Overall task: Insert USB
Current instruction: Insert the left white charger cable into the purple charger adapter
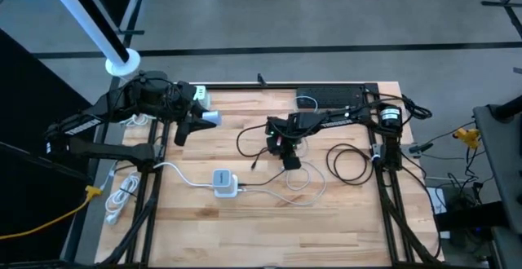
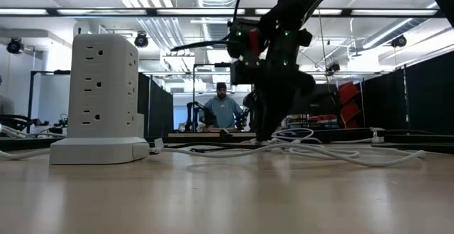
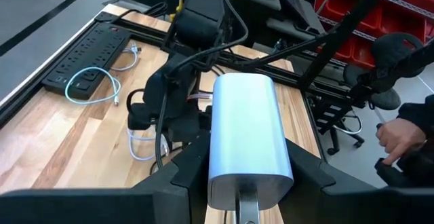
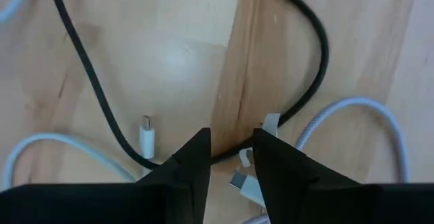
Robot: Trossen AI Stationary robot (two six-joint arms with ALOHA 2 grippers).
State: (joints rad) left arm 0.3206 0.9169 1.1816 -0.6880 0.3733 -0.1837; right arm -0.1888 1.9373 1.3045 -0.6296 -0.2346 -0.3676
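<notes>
On the left side of the table, we see the left gripper raised near the far edge. It pinches a white wall charger between its fingers, and in the left wrist view a metal prong shows at the near end of this block.

Moving toward the middle, the white power tower stands on the wooden table with its own white cord going to the left. A small black cable seems to be plugged into it, as far as the high view shows.

A little further right, the right gripper is lowered over a tangle of cables. In the right wrist view its fingers stand a small way apart, and we see nothing clamped between them. A white USB plug lies free on the wood just beside the fingers, next to a black cable, and a second white connector lies close under the fingertips.

On the far right, a black cable coil rests on the table, and a black power strip lies at the far edge.

We judge the task is at an early stage: the wall charger is held ready, but the plug is not yet picked up, and the insertion is still left to do.
</notes>
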